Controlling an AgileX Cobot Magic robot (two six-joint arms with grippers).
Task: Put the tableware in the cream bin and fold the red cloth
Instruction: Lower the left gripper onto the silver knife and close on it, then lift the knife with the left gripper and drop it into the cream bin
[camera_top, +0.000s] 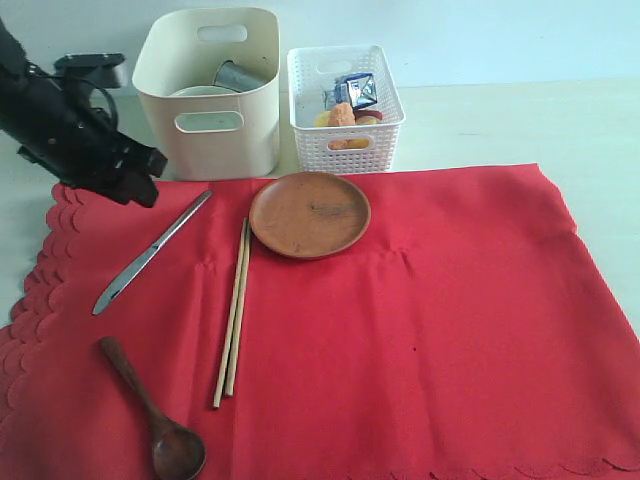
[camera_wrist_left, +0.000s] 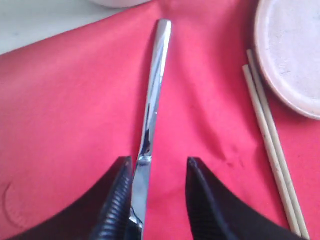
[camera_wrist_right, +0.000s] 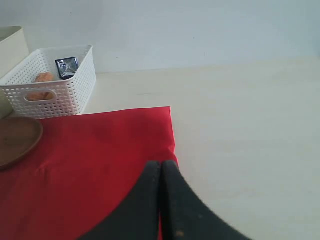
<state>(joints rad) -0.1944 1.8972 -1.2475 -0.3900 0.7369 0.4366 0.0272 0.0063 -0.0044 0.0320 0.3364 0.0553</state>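
The red cloth (camera_top: 420, 330) lies spread flat. On it are a silver knife (camera_top: 150, 253), wooden chopsticks (camera_top: 233, 310), a round brown plate (camera_top: 310, 213) and a dark wooden spoon (camera_top: 150, 410). The cream bin (camera_top: 215, 150) behind holds a steel cup (camera_top: 238, 76) and a white bowl (camera_top: 200, 91). My left gripper (camera_top: 140, 185) hangs over the cloth's far left corner. In the left wrist view it (camera_wrist_left: 159, 162) is open, with the knife (camera_wrist_left: 152, 95) on the cloth below the jaws. My right gripper (camera_wrist_right: 160, 165) is shut and empty, short of the cloth's (camera_wrist_right: 100, 165) far right corner.
A white lattice basket (camera_top: 345, 150) with food and a milk carton (camera_top: 357, 90) stands right of the cream bin. Bare pale table (camera_top: 560, 120) lies behind and right of the cloth. The right arm is outside the exterior view.
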